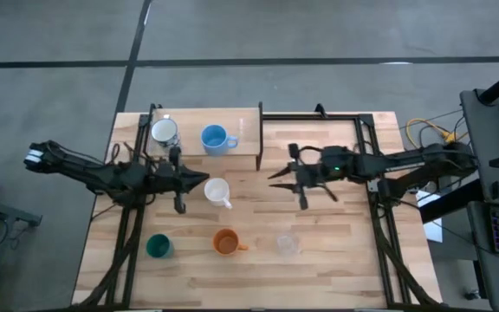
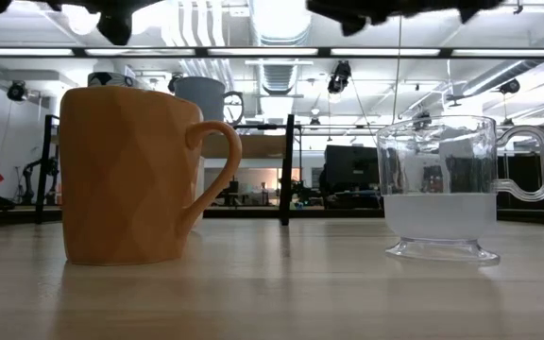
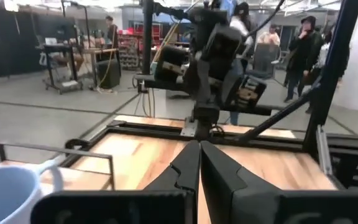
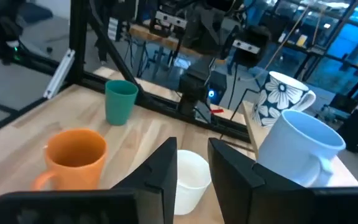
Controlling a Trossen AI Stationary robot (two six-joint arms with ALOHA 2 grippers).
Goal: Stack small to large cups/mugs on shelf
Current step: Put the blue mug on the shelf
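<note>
Two cups stand on the light-wood shelf (image 1: 243, 130) at the table's far left: a light blue cup (image 1: 216, 139) and a flower-patterned mug (image 1: 164, 132). On the table in front of the shelf stands a white cup with a handle (image 1: 217, 191). Along the near side stand a dark green cup (image 1: 158, 246), an orange mug (image 1: 225, 242) and a clear cup (image 1: 288, 244). My left gripper (image 1: 203, 179) hovers shut, level, just left of the white cup. My right gripper (image 1: 274, 179) is nearly shut and hovers to that cup's right, pointing at it (image 4: 188, 177).
Black frame rails (image 1: 378, 217) run along the table's left and right sides and far edge. The shelf's black upright (image 1: 259, 139) stands between the shelf and the table's far right part. There is bare tabletop (image 1: 336, 234) on the right.
</note>
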